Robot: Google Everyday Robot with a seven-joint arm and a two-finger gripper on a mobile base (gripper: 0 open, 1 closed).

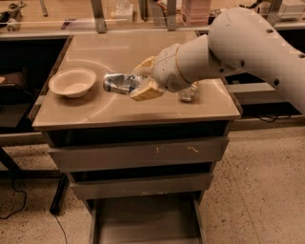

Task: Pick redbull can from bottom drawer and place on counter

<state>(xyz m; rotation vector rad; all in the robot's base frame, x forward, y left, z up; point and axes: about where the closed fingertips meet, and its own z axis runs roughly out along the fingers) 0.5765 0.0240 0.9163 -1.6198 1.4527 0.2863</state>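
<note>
Where the glossy beige counter (128, 47) catches the room's light, the gripper (140, 78) sits near its middle, tan fingers (147, 89) clenched on the redbull can (119, 82). The can lies on its side, pointing toward the left edge; whether it touches the surface I cannot tell. A cream bowl (72, 82) rests near the left edge, just beside the can. An upright drink can (189, 93) stands toward the right edge, partly hidden behind the white arm (248, 43). Below the front edge, two upper drawers (138, 155) with scratched fronts are closed, and the bottom drawer (143, 221) is pulled out, its flat grey floor showing. Behind the back edge runs a wooden bench (71, 9) with metal posts (98, 9). Speckled flooring (257, 190) surrounds the cabinet.
</note>
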